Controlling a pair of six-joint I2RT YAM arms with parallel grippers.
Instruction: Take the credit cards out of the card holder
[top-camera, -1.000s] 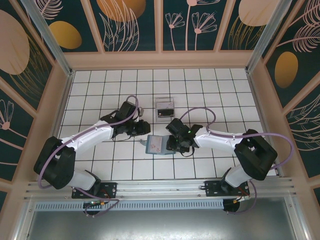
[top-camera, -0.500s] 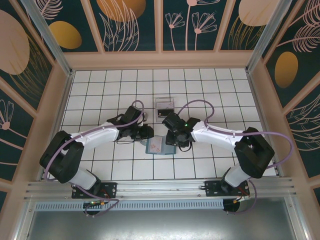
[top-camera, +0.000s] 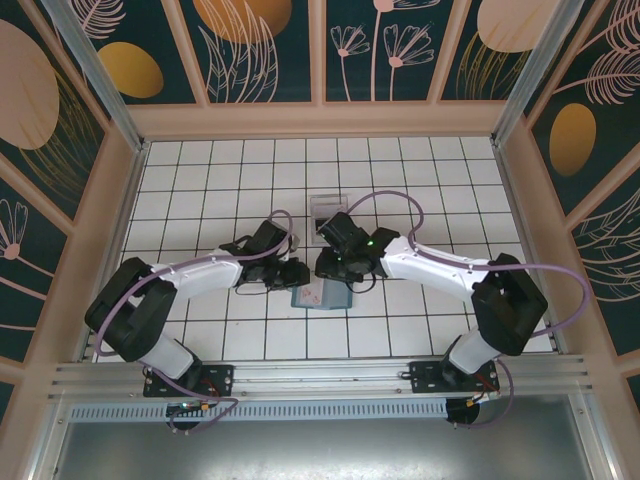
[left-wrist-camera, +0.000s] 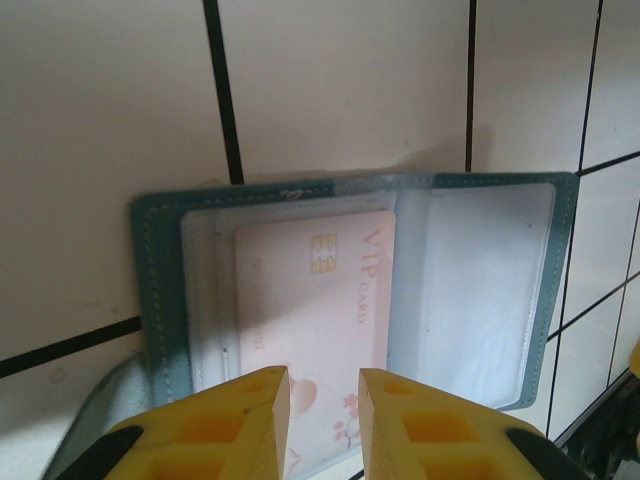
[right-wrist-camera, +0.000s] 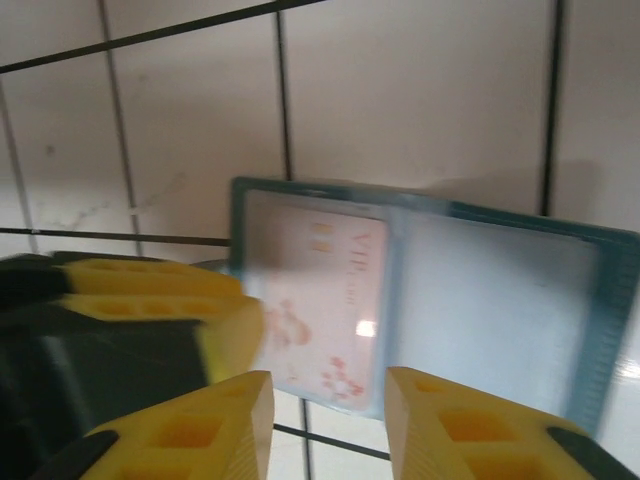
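The teal card holder (top-camera: 327, 298) lies open and flat on the tiles between both grippers. In the left wrist view the card holder (left-wrist-camera: 480, 290) shows two clear sleeves, and a pink VIP credit card (left-wrist-camera: 315, 300) sits in the left one. My left gripper (left-wrist-camera: 325, 405) hovers over the card's near end, open by a narrow gap with nothing between its fingers. My right gripper (right-wrist-camera: 330, 415) is open wider, just off the card holder's (right-wrist-camera: 500, 300) edge near the pink card (right-wrist-camera: 330, 290). The left gripper's yellow fingers (right-wrist-camera: 150, 300) reach in beside it. From above, the left gripper (top-camera: 299, 272) and right gripper (top-camera: 328, 267) nearly meet.
A clear plastic box (top-camera: 328, 212) stands one tile beyond the card holder. Wooden walls (top-camera: 140, 200) enclose the white tiled floor (top-camera: 200, 180), with free room to the far left and far right.
Both grippers have closed in over the card holder: the left came right and nearer, the right swung left and farther off. The card holder has stayed where it was.
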